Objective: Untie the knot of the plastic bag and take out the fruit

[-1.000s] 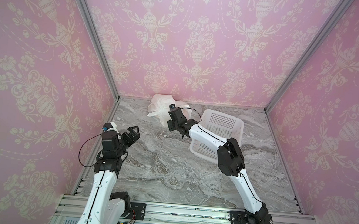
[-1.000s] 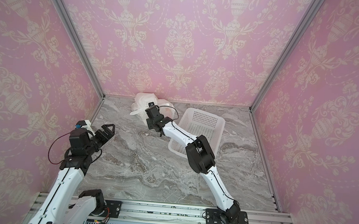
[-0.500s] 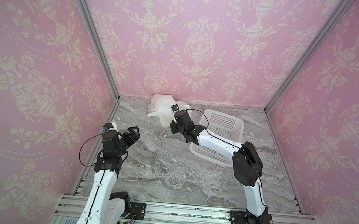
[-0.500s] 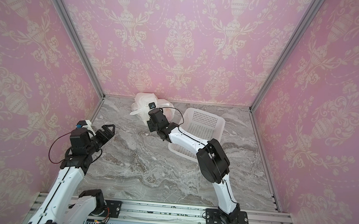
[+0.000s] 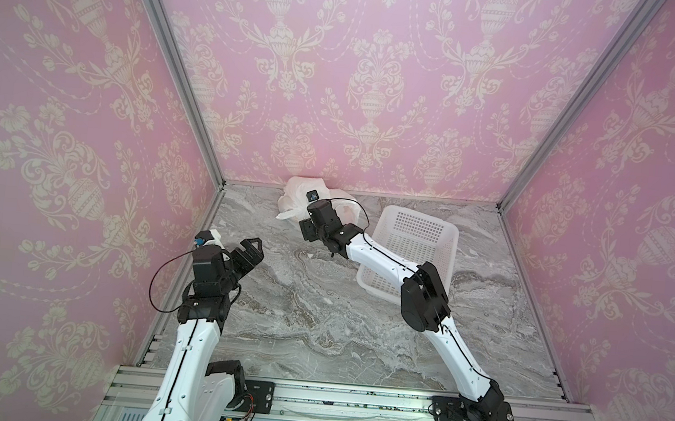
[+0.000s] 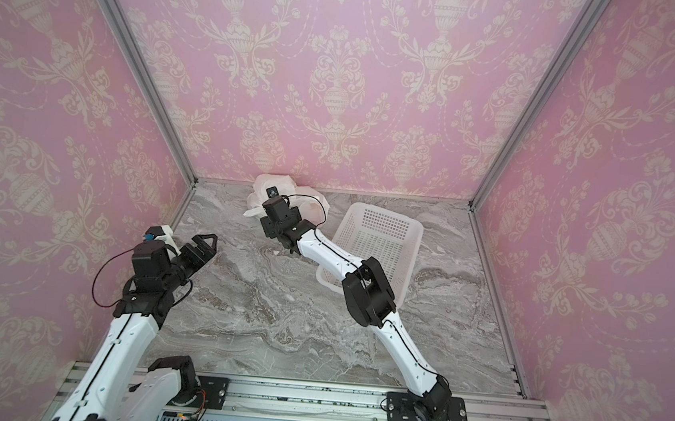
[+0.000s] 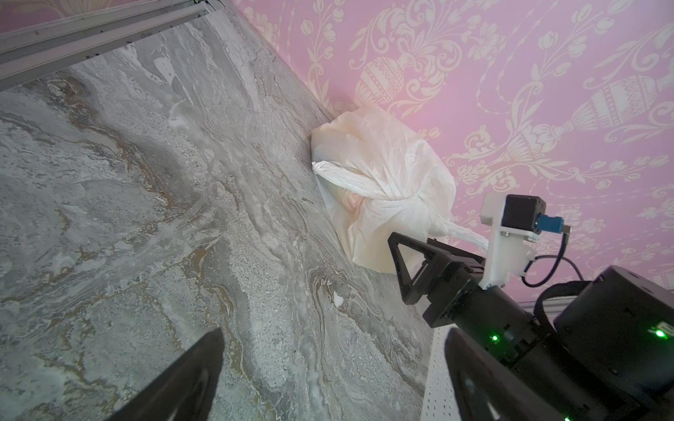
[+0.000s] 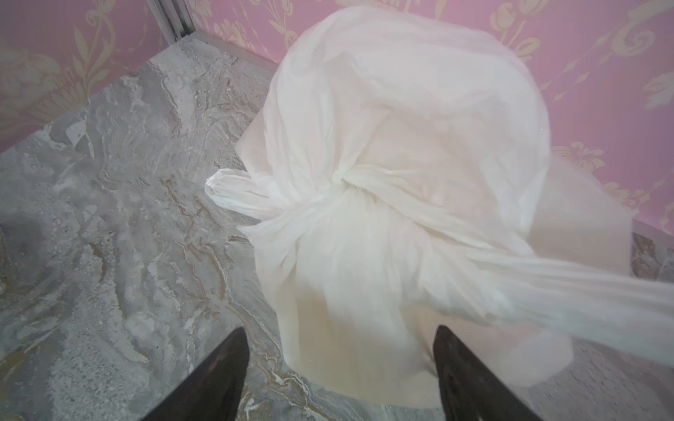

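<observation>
Your thin, crinkly white plastic bag (image 8: 401,109) is soft and slippery: pinch at its small bunched knot (image 8: 346,186); right gripper (image 8: 339,328) half-open, left gripper (image 5: 247,253) wide, both empty

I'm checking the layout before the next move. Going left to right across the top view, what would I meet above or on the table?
left gripper → plastic bag → white basket

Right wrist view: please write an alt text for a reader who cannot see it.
A white bag, its handles tied in a knot, lies on a grey marble table against a pink patterned wall. In the foreground the gripper is open, its two dark fingers apart before the bag's near end.
</observation>
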